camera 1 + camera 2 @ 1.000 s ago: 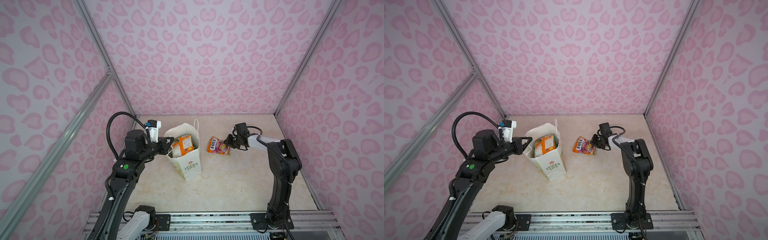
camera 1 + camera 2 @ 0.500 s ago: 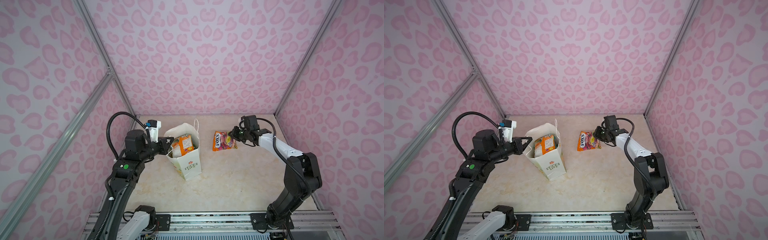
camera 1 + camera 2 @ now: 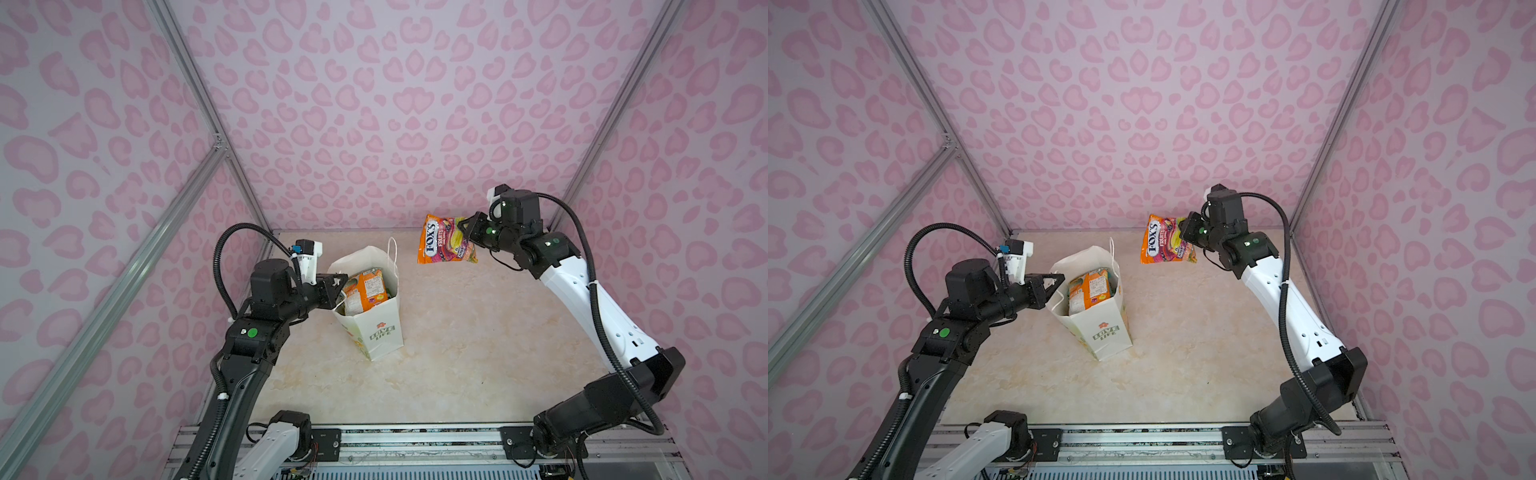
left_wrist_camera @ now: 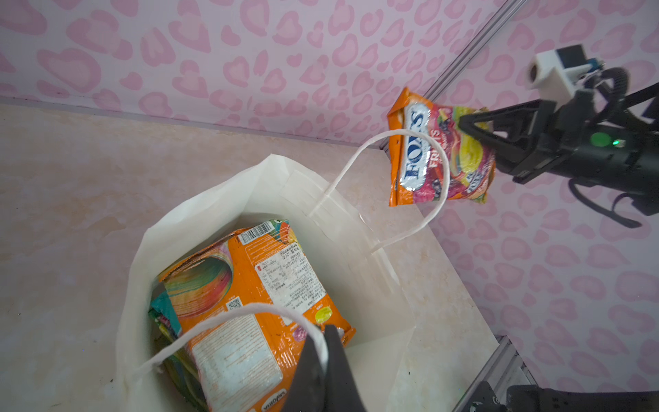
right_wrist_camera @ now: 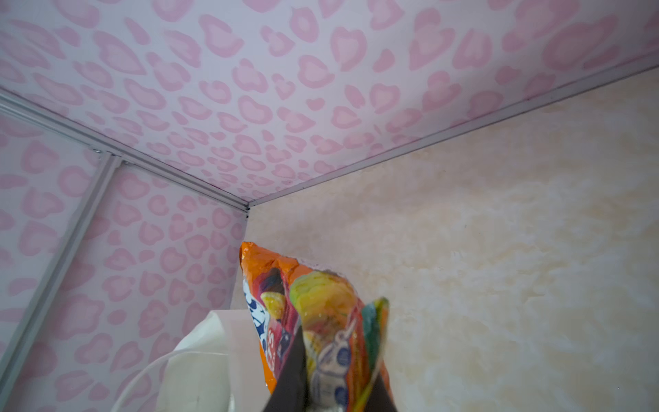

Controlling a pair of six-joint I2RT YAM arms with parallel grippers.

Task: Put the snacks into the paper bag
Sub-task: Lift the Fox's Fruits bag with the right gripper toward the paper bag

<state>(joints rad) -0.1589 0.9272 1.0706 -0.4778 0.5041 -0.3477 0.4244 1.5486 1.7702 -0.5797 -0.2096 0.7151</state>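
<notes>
While the left gripper [image 3: 340,286] pinches a handle [image 4: 249,310] of the paper bag [image 3: 380,336], the bag stands on the table [image 3: 478,332] with several snacks [image 3: 368,289] inside. Farther back, the right gripper [image 3: 462,230] clamps an orange pouch [image 3: 440,245] in the air beyond the bag.

"FOX'S FRUITS" on orange pouch [image 3: 445,245]; "LOVE LIFE" on paper bag [image 3: 380,332].

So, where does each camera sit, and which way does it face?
Top views: high above the front rail, facing down toward the back wall; left arm and right arm show.
Left wrist: on the left arm, facing into the paper bag; the left gripper shows, pinching its handle.
Right wrist: on the right arm, facing a wall corner; the right gripper shows.
All views share the orange pouch in the right gripper.
</notes>
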